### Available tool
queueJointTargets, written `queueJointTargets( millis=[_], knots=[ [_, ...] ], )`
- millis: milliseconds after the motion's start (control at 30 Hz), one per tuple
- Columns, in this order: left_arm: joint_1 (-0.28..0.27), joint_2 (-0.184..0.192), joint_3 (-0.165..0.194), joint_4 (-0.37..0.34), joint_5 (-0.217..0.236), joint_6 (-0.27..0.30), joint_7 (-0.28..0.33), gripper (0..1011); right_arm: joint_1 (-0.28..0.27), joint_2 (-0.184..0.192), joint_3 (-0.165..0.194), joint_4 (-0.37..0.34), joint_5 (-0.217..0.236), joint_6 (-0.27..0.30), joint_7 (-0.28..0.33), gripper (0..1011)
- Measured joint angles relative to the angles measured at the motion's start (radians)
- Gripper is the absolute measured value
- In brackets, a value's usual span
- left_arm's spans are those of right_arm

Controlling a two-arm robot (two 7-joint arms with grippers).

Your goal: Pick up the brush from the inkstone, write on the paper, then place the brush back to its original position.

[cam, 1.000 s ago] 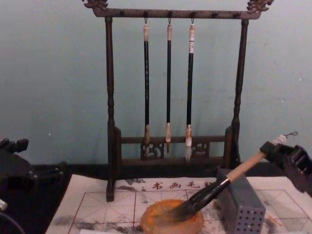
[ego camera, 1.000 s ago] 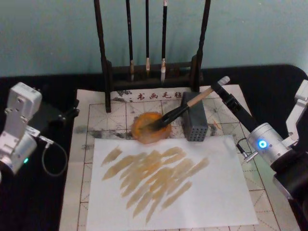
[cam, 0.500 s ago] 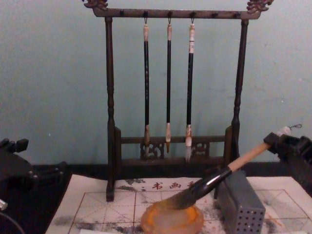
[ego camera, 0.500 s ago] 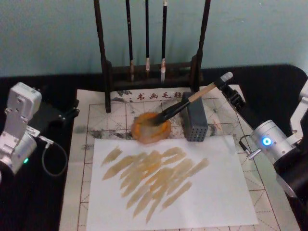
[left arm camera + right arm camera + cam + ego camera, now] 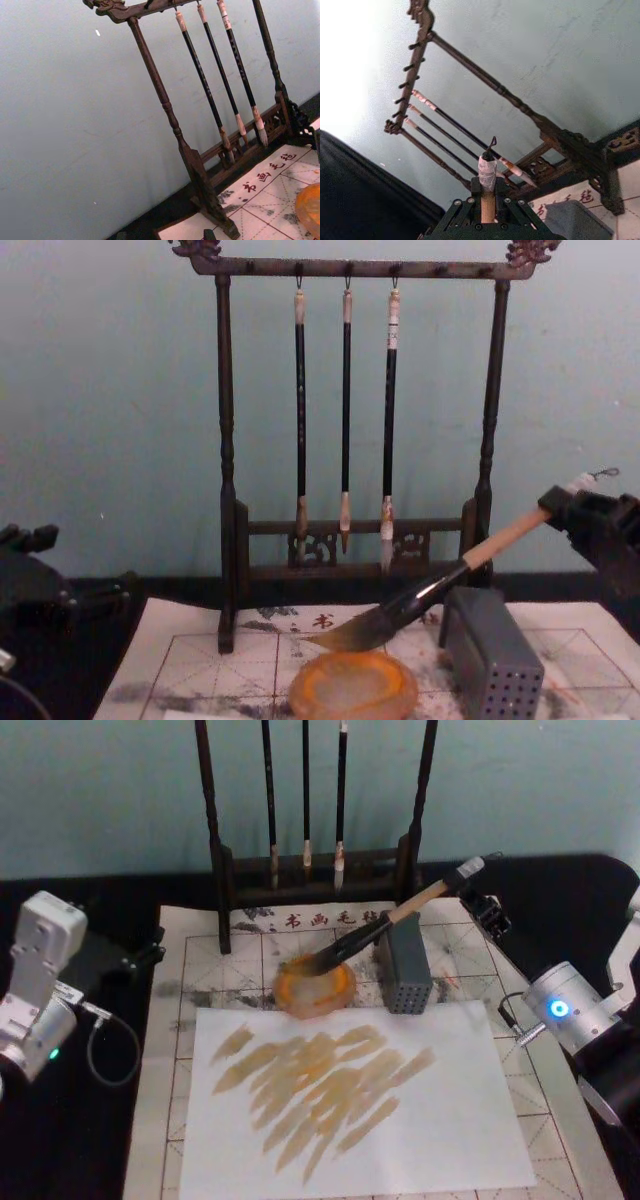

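Inkstone [image 5: 404, 692], seemingly holding pale ink, sits under brush [image 5: 440, 585] clenched by right end effector [image 5: 558, 510]; left arm [image 5: 40, 980] parked.

The brush [image 5: 388, 918] goes from pale wood to glossy black, with an ink-dark tip and white cap. The inkstone [image 5: 341, 994] is orange-brown, greyish in the middle. The paper [image 5: 205, 970] is white with a faint square grid, red-brown characters and grey smudges. The plain white sheet [image 5: 450, 1120] carries tan streaks. The block [image 5: 405, 975] is grey, dotted with holes.
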Motion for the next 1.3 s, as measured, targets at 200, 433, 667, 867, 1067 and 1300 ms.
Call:
queueJointTargets(
  millis=[200, 433, 667, 867, 1067, 1300],
  knots=[
    [0.000, 0.000, 0.000, 0.000, 0.000, 0.000, 0.000, 1001, -0.008, 0.019, -0.030, -0.035, -0.004, -0.009, 0.016, 178],
    [0.000, 0.000, 0.000, 0.000, 0.000, 0.000, 0.000, 1001, -0.007, 0.039, -0.067, -0.052, -0.017, -0.013, 0.045, 178],
    [0.000, 0.000, 0.000, 0.000, 0.000, 0.000, 0.000, 1001, 0.014, 0.053, -0.108, -0.045, -0.040, -0.029, 0.079, 178],
    [0.000, 0.000, 0.000, 0.000, 0.000, 0.000, 0.000, 1001, 0.041, 0.058, -0.137, -0.025, -0.062, -0.044, 0.101, 178],
    [0.000, 0.000, 0.000, 0.000, 0.000, 0.000, 0.000, 1001, 0.065, 0.060, -0.156, -0.006, -0.075, -0.046, 0.128, 178],
    [0.000, 0.000, 0.000, 0.000, 0.000, 0.000, 0.000, 1001, 0.098, 0.069, -0.190, 0.013, -0.100, -0.032, 0.175, 178]
  ],
)
